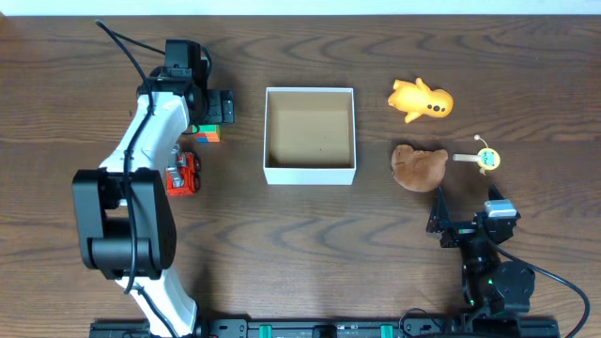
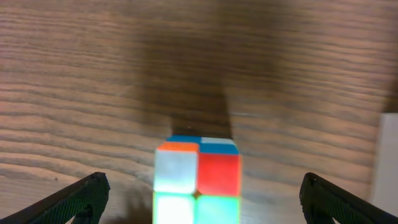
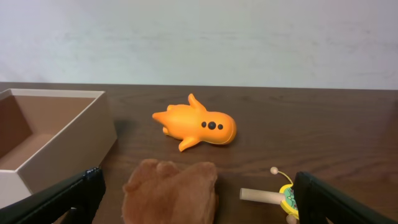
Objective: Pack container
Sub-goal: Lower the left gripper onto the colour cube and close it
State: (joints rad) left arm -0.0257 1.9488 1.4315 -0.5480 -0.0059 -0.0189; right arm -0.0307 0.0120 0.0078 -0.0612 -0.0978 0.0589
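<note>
The wide-open left hand point(image 2: 205, 190) should be lowered squarely astride the colour cube point(image 2: 198, 177) before being closed for packing into the container point(image 1: 310, 175).

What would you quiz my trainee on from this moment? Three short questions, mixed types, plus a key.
1. True or false: the container already holds a toy.
2. Which thing sits between the open fingers of the left gripper? A) red toy car B) puzzle cube C) orange toy
3. Fill in: seen from overhead, the brown plush lies to the container's ___.
Key: 1 false; 2 B; 3 right.
</note>
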